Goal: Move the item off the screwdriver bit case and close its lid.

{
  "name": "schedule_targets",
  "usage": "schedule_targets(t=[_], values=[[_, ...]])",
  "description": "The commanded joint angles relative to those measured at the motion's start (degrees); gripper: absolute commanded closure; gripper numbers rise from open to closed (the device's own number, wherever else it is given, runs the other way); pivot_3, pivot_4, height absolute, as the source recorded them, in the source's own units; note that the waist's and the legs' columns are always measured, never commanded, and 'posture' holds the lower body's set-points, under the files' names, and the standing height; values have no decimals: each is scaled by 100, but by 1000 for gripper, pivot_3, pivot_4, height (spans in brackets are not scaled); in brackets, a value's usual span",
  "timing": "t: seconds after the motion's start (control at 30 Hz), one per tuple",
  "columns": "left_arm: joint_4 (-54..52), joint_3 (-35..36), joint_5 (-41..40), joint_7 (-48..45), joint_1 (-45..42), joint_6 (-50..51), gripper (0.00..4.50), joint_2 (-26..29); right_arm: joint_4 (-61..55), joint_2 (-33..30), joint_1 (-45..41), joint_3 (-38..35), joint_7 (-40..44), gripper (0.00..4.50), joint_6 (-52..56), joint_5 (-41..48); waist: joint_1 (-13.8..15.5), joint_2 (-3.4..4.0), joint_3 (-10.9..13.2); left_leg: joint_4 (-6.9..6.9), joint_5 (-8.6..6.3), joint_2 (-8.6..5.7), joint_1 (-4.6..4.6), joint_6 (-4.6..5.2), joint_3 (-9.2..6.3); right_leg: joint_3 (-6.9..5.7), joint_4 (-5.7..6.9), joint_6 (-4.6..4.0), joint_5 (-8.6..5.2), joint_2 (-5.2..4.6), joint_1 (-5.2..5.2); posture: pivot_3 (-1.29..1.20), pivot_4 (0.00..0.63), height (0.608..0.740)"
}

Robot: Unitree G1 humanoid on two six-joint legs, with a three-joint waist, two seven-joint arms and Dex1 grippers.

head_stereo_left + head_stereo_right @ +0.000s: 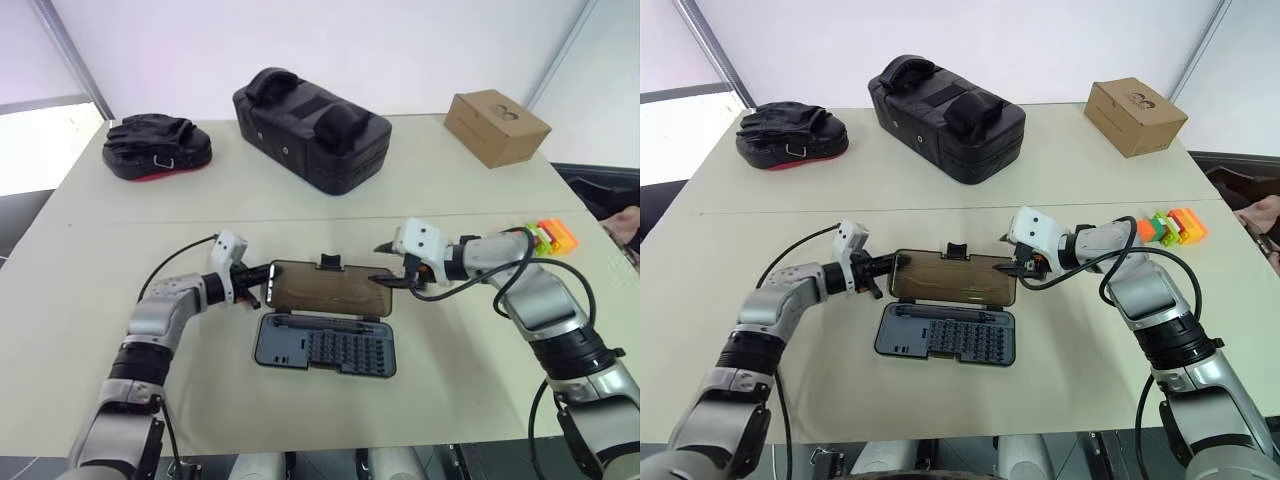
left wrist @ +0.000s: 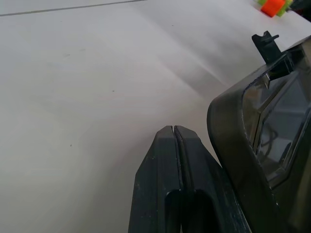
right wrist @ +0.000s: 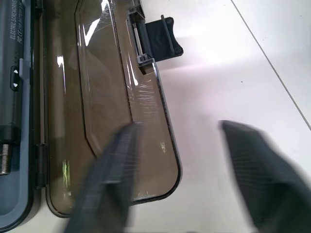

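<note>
Two bags [image 1: 311,128] (black), one box [image 1: 496,125]

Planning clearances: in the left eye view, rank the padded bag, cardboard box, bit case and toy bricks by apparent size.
1. Padded bag
2. Bit case, lid open flat
3. Cardboard box, farther away, so this rank is unsure
4. Toy bricks

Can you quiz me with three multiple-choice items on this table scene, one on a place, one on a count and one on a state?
1. Where does the small stack of orange, green and yellow toy bricks lie?
A. Inside the case
B. On the table beyond the right arm
C. On the cardboard box

2. How many black padded items stand at the table's far side?
A. One
B. Two
C. Four

3. How is the translucent smoky brown lid of the flat dark grey screwdriver bit case?
A. Open, lying flat
B. Shut and latched
C. Detached

Answers: 1 B, the bricks rest on the bare table. 2 B, a large bag and a smaller mitt. 3 A, the bits show uncovered.
</note>
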Motion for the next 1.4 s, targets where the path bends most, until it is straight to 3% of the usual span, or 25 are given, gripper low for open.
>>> schedule_targets(t=[0.03, 0.4, 0.5, 0.67, 0.87, 1.0, 1.17, 1.4], values=[[50, -62, -18, -189, 33, 20, 4500, -94, -370, -20, -79, -259, -113, 32, 65, 79, -1, 0, 0, 0, 0, 0, 0, 0, 0, 0, 0, 0, 0, 0, 0, 0, 150, 740], [-842, 202, -822, -922, 141, 874, 4500, 81, -562, -374, -119, -1130, -252, 32, 755, 563, -36, -8, 9, -1, -1, 6, -8, 1, -2, 0, -4, 0, 0, 1, -7, 0, 150, 740], [-1058, 249, -948, -1020, 186, 1014, 4500, 206, -700, -514, -130, -1470, -147, 32, 1111, 975, -37, -8, 11, -2, -1, 7, -8, 1, -2, 0, -4, 0, 0, 2, -8, 0, 150, 740], [-1282, 251, -1014, -1108, 246, 1109, 4500, 388, -1616, -781, 88, -2342, 259, 32, 2415, 2516, -32, -6, 14, -5, -1, 11, -10, 2, -5, -1, -6, -1, -1, 2, -9, 0, 150, 740], [-1486, 161, -1083, -1086, 202, 1144, 4500, 264, -2002, -951, 447, -2561, 2, 32, 2750, 2951, -30, -7, 15, -5, -1, 10, -10, 2, -5, -2, -9, -1, -1, -4, -7, 0, 150, 740], [-1788, -65, -1105, -1239, 196, 1281, 4500, 248, -1750, -1083, 525, -2748, -64, 32, 2715, 3037, -26, -7, 15, -5, -2, 9, -10, 2, -4, -2, -9, -1, -1, -4, -8, 0, 150, 740], [-2273, -530, -1045, -1732, 214, 1395, 4500, 612, -1515, -1322, 388, -3209, -92, 32, 2953, 3419, -30, -5, 18, -5, -2, 9, -12, 3, -2, -2, -11, -2, -1, -4, -8, 0, 150, 740], [-3028, -1388, -718, -2566, 198, 1109, 4500, 1353, -2530, -1927, 915, -3390, 299, 32, 3658, 4500, -32, 1, 24, -10, -3, 16, -11, 5, -4, -1, -12, -21, -13, 3, -10, 0, 150, 740]])
